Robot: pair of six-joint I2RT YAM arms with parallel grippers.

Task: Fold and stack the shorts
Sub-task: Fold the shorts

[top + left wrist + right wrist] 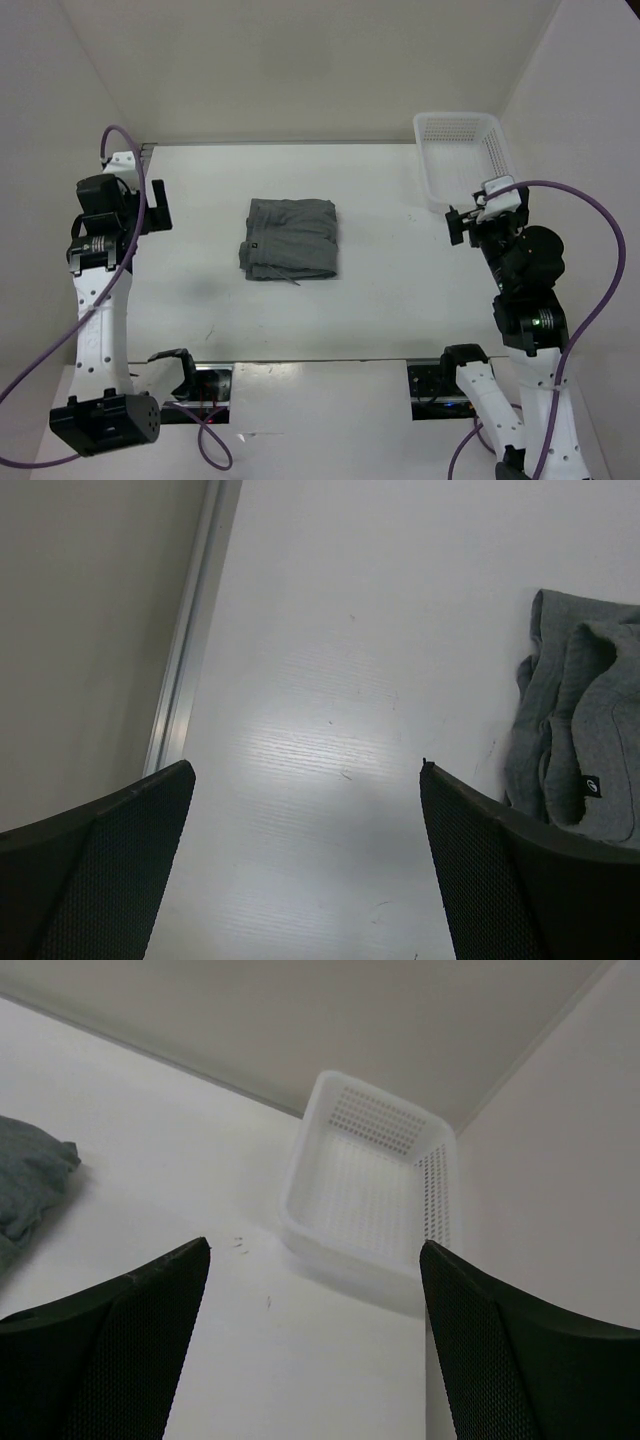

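left gripper [305,770]: the jaws stand wide apart. Nothing is between them. Only bare table [200,290] shows in the gap.
right gripper [315,1245]: the jaws stand wide apart too. They hold nothing.
shorts [291,238]: grey and soft, folded into a small square. They lie flat on the table between the two grippers, well apart from both.
shorts seen from the left jaws: off to the right side, past the right finger, not in the gap.
shorts seen from the right jaws: far off to the left. Only a rounded grey edge shows.
tag [592,786]: a tiny black tag on the shorts, near the left gripper's right finger.
basket [437,1190]: white with little holes. It sits ahead of the right jaws, near them.
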